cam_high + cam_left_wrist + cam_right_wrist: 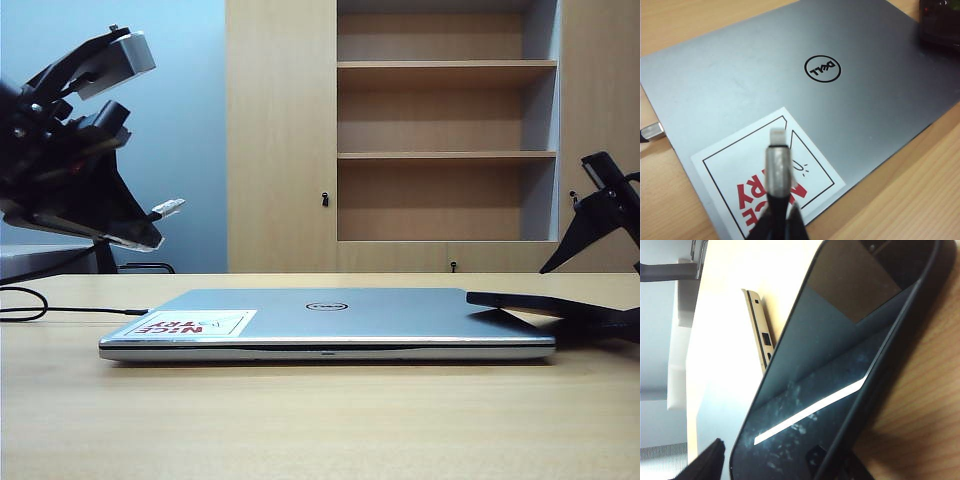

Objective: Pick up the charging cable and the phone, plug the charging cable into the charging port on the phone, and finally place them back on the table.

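The charging cable's silver plug [776, 160] sticks out from my left gripper [779, 220], which is shut on it. In the exterior view that gripper [145, 232] hangs in the air at the left, the plug tip [168, 208] pointing right, above the table [300, 420]. The black cord [30, 305] loops on the table at the far left. The black phone [530, 300] lies tilted, one end on the laptop's right edge. My right gripper [785, 467] stands open astride the phone [830, 375], one finger [707, 462] a little off its edge. The charging port does not show.
A closed silver Dell laptop [330, 320] with a red-lettered sticker [200, 323] lies mid-table. A second silver plug [652, 131] sits at the laptop's side. A tan shelf cabinet [440, 130] stands behind the table.
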### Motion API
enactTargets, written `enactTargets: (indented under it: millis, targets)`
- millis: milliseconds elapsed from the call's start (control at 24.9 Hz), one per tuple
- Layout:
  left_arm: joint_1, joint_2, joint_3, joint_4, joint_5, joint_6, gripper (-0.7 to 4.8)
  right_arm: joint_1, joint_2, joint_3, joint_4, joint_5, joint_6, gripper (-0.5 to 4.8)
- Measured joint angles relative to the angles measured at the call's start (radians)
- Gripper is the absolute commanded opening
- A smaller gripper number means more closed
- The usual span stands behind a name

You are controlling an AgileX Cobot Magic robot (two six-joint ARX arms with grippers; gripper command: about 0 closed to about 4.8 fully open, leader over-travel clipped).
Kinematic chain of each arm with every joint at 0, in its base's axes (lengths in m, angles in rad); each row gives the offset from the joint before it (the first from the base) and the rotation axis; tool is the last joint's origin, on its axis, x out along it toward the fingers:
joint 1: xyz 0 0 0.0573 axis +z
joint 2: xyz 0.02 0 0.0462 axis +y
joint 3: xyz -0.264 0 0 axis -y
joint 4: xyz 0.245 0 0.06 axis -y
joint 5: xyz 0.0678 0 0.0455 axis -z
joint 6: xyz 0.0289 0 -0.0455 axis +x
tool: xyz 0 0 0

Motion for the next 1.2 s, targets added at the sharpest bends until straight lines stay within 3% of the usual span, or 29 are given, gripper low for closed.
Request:
enactTargets:
  millis: [120, 441, 602, 642, 843, 1044, 1204]
  targets:
    - [0.000, 0.000, 0.000, 0.000, 0.000, 0.000, -0.07, 0.000, 0.000, 0.000, 0.000, 0.001, 0.000, 2.46]
    - [0.000, 0.000, 0.000, 0.000, 0.000, 0.000, -0.07, 0.002, 0.000, 0.000, 0.000, 0.020, 0.000, 2.40]
    - [0.000, 0.000, 0.000, 0.000, 0.000, 0.000, -0.07, 0.002, 0.000, 0.000, 0.000, 0.022, 0.001, 1.27]
    - [0.000, 0.000, 0.000, 0.000, 0.000, 0.000, -0.07, 0.002, 0.000, 0.000, 0.000, 0.022, 0.002, 0.78]
    - [0.000, 0.000, 0.000, 0.000, 0.000, 0.000, -0.07, -0.002, 0.008, 0.000, 0.024, 0.021, 0.026, -0.04]
    - [0.000, 0.000, 0.000, 0.000, 0.000, 0.000, -0.07, -0.001, 0.008, 0.000, 0.032, 0.026, 0.042, -0.03]
    - [0.000, 0.000, 0.000, 0.000, 0.000, 0.000, -0.07, -0.001, 0.001, -0.001, 0.050, 0.022, -0.031, -0.04]
